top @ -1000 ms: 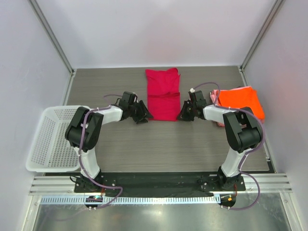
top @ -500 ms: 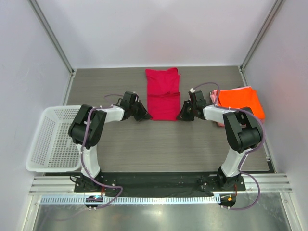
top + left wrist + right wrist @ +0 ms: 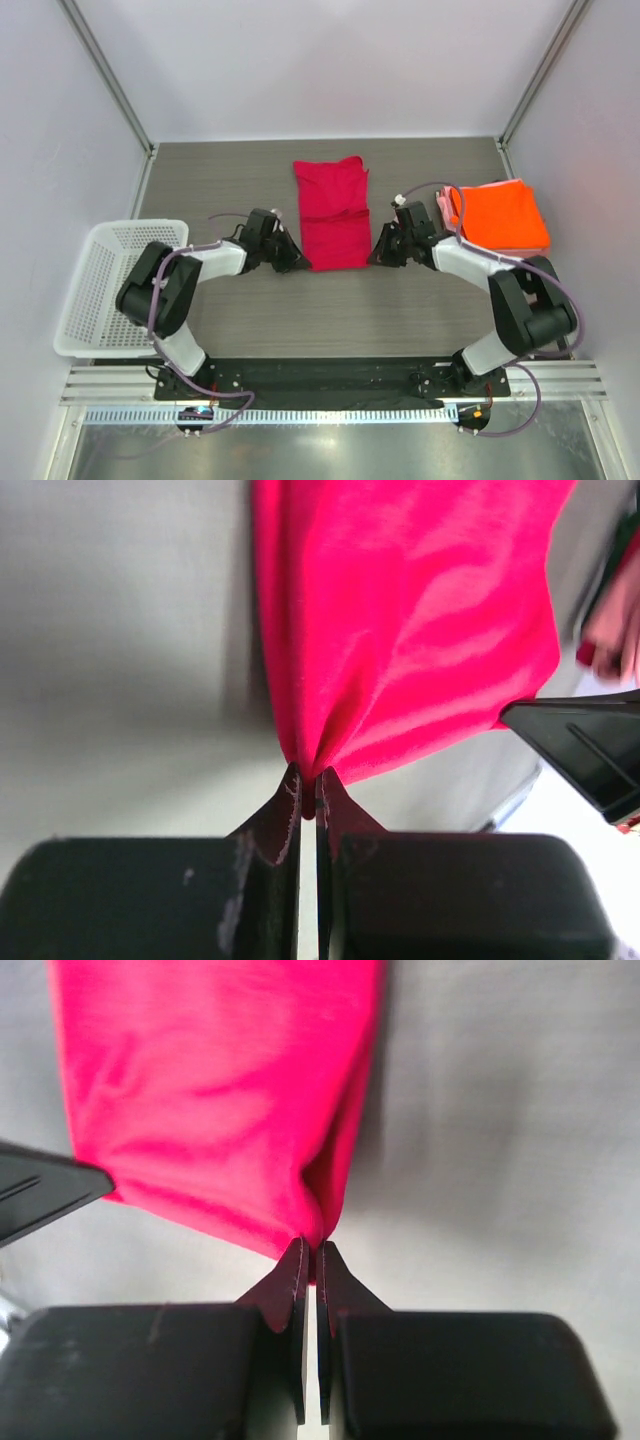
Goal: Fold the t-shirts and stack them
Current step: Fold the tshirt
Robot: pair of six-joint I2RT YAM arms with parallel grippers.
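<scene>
The crimson-magenta t-shirt lies folded lengthwise in the middle of the table. My left gripper is shut on its near left corner. My right gripper is shut on its near right corner. Both pinch a bunched bit of cloth between the fingertips. The bright orange t-shirt lies folded at the right, on top of the pale pink t-shirt, of which only an edge shows.
A white mesh basket stands at the table's left edge. The enclosure walls close in the back and both sides. The right arm's link lies next to the orange stack.
Both grippers have drawn the crimson shirt's near edge toward the arms' bases, and the whole shirt has slid nearer and a little to the left.
</scene>
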